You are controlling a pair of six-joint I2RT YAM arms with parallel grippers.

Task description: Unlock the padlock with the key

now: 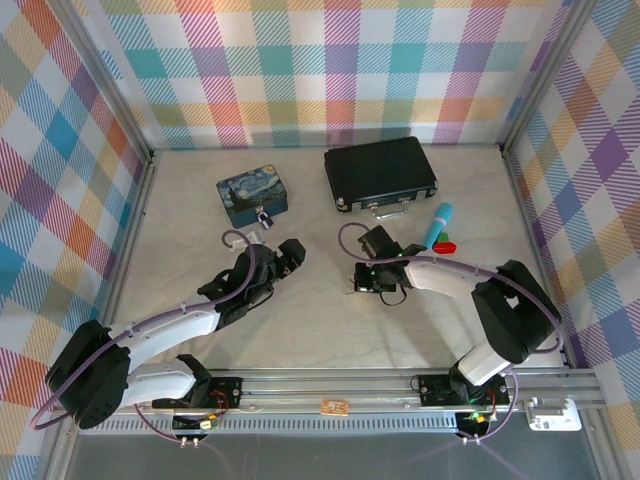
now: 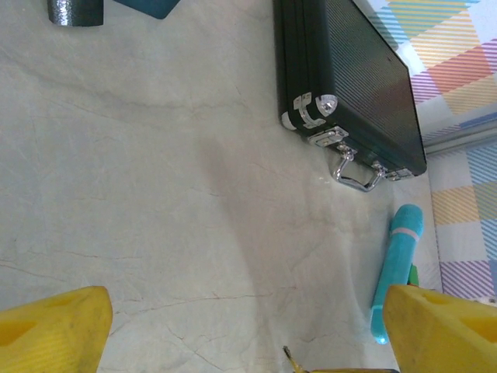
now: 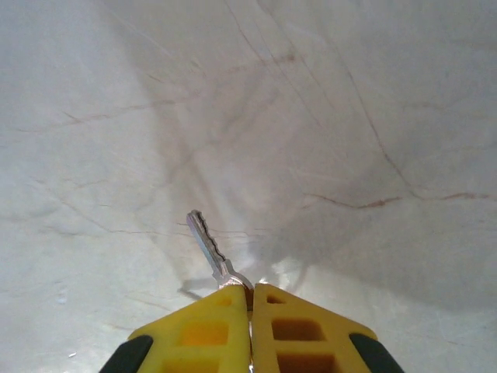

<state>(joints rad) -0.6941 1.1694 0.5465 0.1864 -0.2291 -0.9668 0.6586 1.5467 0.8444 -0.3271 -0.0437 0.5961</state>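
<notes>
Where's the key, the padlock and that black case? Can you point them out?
the key (image 3: 208, 245): right wrist view, middle of its toothed blade.
the padlock (image 1: 264, 217): top view, its body.
the black case (image 1: 380, 168): top view, middle of its lid.

Black joint housings, white link shells on left arm (image 1: 175, 322) and right arm (image 1: 445, 275). Trails purple cables (image 1: 342, 238) alongside both. Ends in blocky yellow fingers (image 3: 202, 334), black-edged.
</notes>
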